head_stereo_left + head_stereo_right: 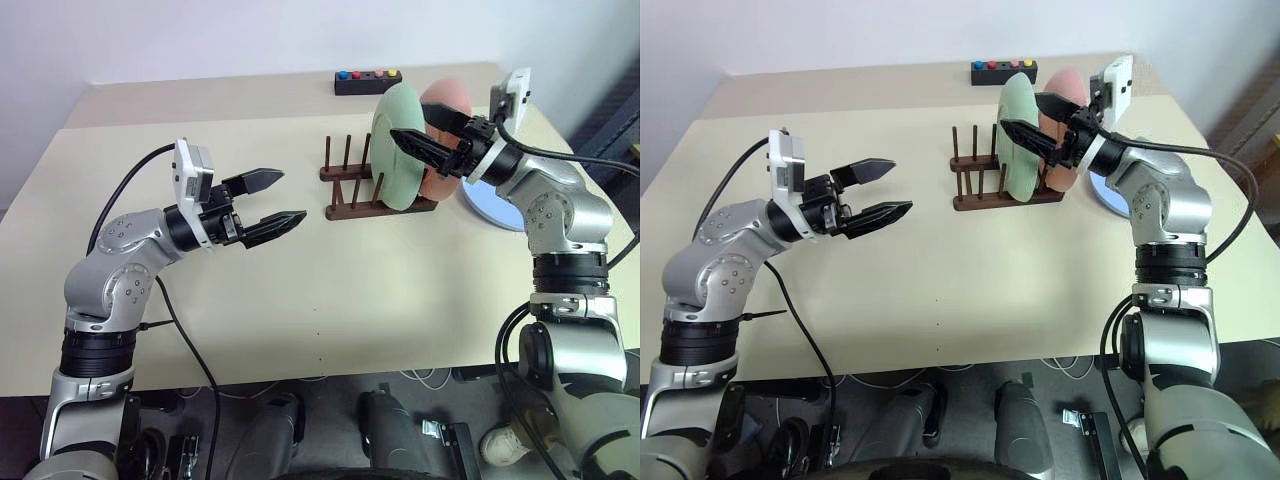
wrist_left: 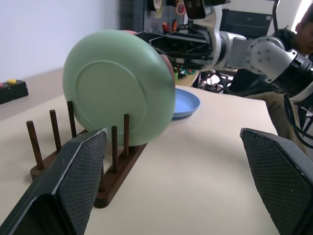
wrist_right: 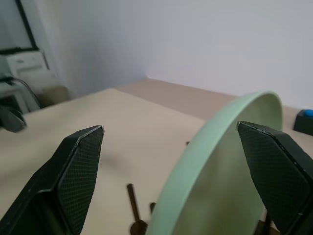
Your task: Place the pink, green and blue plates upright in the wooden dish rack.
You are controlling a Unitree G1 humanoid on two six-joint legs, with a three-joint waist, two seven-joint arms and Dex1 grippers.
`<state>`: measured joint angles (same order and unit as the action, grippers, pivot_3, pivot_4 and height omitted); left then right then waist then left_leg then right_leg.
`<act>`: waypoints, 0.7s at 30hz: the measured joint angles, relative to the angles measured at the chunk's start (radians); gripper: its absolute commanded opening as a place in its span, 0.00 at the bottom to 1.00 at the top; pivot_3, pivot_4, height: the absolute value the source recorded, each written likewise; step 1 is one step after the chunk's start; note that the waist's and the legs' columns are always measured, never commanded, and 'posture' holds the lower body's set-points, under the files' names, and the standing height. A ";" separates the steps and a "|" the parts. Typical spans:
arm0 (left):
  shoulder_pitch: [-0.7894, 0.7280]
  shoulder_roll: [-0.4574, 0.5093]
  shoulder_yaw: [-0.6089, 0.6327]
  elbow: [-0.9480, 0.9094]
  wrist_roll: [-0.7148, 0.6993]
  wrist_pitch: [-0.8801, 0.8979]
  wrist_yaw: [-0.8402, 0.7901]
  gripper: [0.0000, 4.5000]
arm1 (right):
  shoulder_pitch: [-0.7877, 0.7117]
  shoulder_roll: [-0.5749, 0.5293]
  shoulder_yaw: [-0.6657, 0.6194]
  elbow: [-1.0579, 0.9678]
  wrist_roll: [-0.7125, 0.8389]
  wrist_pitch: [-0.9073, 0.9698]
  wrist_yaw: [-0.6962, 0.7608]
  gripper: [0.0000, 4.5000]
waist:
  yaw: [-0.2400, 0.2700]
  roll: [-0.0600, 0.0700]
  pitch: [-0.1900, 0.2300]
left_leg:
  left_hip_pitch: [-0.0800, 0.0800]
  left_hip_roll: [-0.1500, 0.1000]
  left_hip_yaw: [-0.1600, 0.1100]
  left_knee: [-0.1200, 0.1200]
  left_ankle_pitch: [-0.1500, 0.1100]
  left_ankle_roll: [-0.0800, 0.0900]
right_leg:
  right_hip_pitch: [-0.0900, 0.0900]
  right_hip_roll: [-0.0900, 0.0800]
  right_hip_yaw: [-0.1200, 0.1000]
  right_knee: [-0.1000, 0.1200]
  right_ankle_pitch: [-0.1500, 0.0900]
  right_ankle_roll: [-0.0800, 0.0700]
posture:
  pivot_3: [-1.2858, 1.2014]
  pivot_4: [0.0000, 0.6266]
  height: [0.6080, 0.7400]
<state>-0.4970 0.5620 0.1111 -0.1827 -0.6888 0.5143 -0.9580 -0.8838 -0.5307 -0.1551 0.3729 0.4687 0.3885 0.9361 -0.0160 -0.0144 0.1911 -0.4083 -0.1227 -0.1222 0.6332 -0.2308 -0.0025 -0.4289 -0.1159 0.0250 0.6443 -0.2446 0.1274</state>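
Right tool (image 1: 432, 138) (open) astride green plate (image 1: 398, 148)

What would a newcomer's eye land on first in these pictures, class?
Probably the green plate standing upright in the wooden dish rack, the pink plate close behind it. Next, the open right gripper at the green plate's rim, and the blue plate flat on the table.

Both silver arms are wearing black rings, black cables, white camera boxes and black pointy fingers (image 1: 272, 178).
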 measured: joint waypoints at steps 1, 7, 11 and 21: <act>0.000 0.000 0.000 0.000 0.000 0.000 0.000 1.00 | -0.005 0.000 0.002 0.008 -0.013 -0.014 -0.004 0.99 | 0.000 0.000 0.000 | 0.000 0.000 0.000 0.000 0.000 0.000 | 0.000 0.000 0.000 0.000 0.000 0.000 | 0.52 0.24 1.00; 0.000 -0.001 0.000 0.000 0.000 0.000 0.000 1.00 | -0.024 -0.002 0.003 0.026 -0.054 -0.061 -0.025 0.99 | 0.001 0.000 0.000 | 0.000 0.000 0.000 0.000 0.000 0.000 | 0.000 0.000 0.000 0.000 0.000 0.000 | 0.52 0.24 1.00; 0.000 -0.001 0.000 0.000 0.000 0.000 -0.001 1.00 | -0.021 -0.007 0.004 0.024 -0.054 -0.060 -0.010 0.99 | 0.000 0.000 0.000 | 0.000 0.000 0.000 0.000 0.000 0.000 | 0.000 0.000 0.000 0.000 0.000 0.000 | 0.52 0.24 1.00; 0.000 -0.001 0.000 0.001 0.001 -0.002 -0.003 1.00 | -0.025 -0.036 -0.100 0.020 0.036 -0.007 -0.018 0.99 | 0.002 0.000 0.000 | 0.000 0.000 0.000 0.000 0.000 0.000 | 0.000 0.000 0.000 0.000 0.000 0.000 | 0.52 0.24 1.00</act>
<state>-0.4971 0.5611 0.1111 -0.1816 -0.6881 0.5123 -0.9610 -0.9086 -0.5666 -0.2555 0.3927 0.5049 0.3820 0.9177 -0.0140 -0.0144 0.1911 -0.4083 -0.1227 -0.1223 0.6332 -0.2308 -0.0025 -0.4288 -0.1159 0.0251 0.6441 -0.2446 0.1274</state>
